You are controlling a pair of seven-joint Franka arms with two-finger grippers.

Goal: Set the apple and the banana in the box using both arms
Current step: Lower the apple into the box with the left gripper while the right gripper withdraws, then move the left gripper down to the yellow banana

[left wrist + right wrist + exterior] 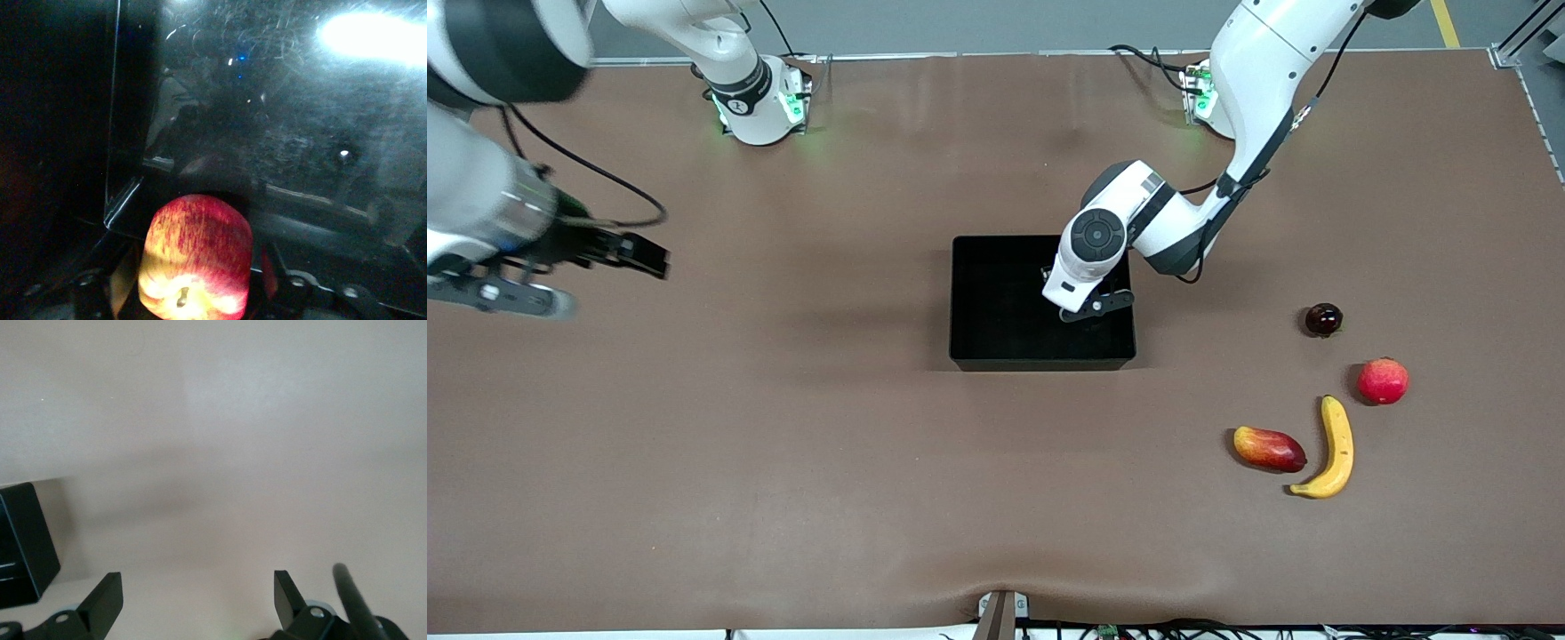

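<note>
Fruit cluster first, on the brown counter toward the left arm's end: long curved yellow banana with a dark tip lying nearest the front camera, untouched, just beside an elongated red-and-yellow mango-like fruit. Slightly farther, an evenly pinkish-red round fruit, then a small dark round fruit.

Farther again, mid-counter: shallow rectangular black plastic box with low walls. Over its interior, left end effector, opening around the small round red apple with yellowish patches, fingers parting on either side of it; box floor close below in the left wrist view. In the front view, apple hidden under the wrist.

Over bare counter toward the right arm's end: right end effector, spread wide, gripping nothing, moving; box corner at the edge of its wrist view.

Step in hand, by judgement: delivering the apple into the box. Fingers already spreading to drop the apple, next move calls for lifting clear; banana yet to be fetched, lying well apart from the right end effector.
</note>
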